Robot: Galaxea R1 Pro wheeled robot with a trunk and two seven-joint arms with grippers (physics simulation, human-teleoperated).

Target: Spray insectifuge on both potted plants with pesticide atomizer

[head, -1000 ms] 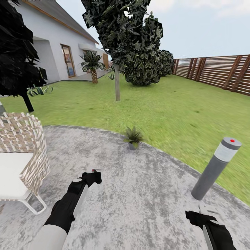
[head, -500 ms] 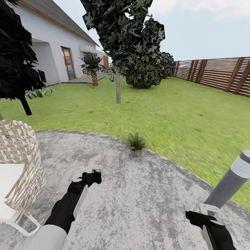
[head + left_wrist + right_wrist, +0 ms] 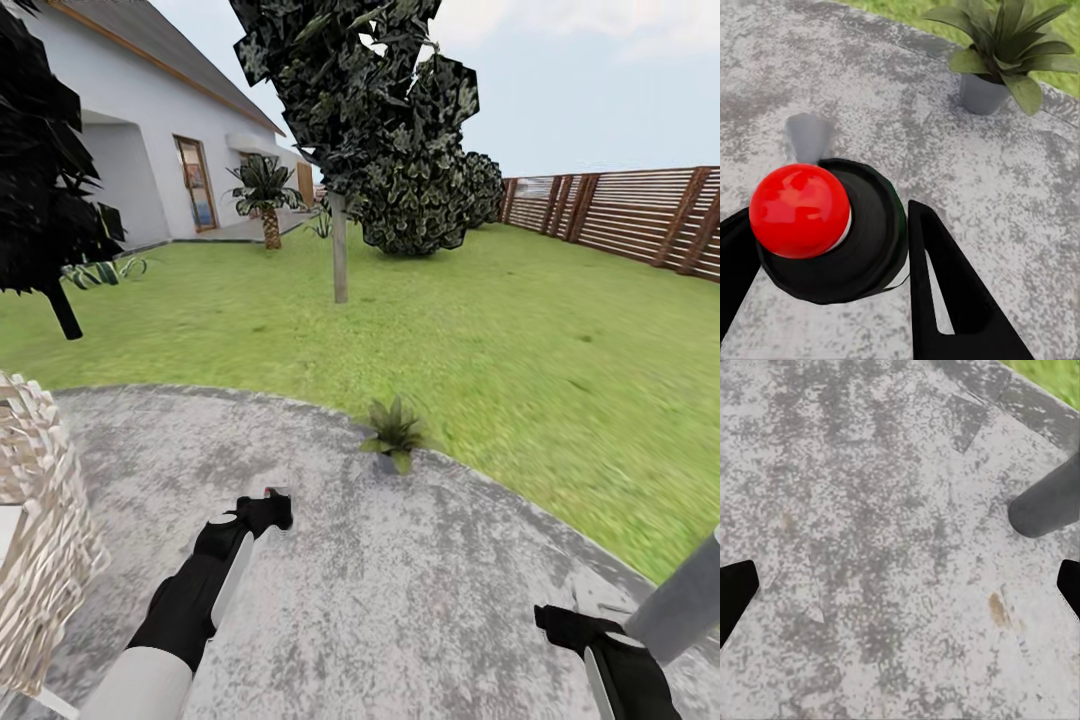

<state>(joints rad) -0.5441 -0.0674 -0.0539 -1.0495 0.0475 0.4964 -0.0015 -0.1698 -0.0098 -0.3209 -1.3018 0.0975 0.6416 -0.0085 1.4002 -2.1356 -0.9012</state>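
Left gripper [image 3: 825, 247] clamps the pesticide atomizer [image 3: 817, 225], the right gripper [image 3: 900, 585] hangs open, and spraying from here would likely fall short of the potted plant [image 3: 392, 433].

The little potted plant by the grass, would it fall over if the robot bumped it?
Probably, yes. The potted plant has a small grey pot under wide leaves, so it looks top-heavy. It stands on the flat stone patio, apart from the left tool, so nothing props it.
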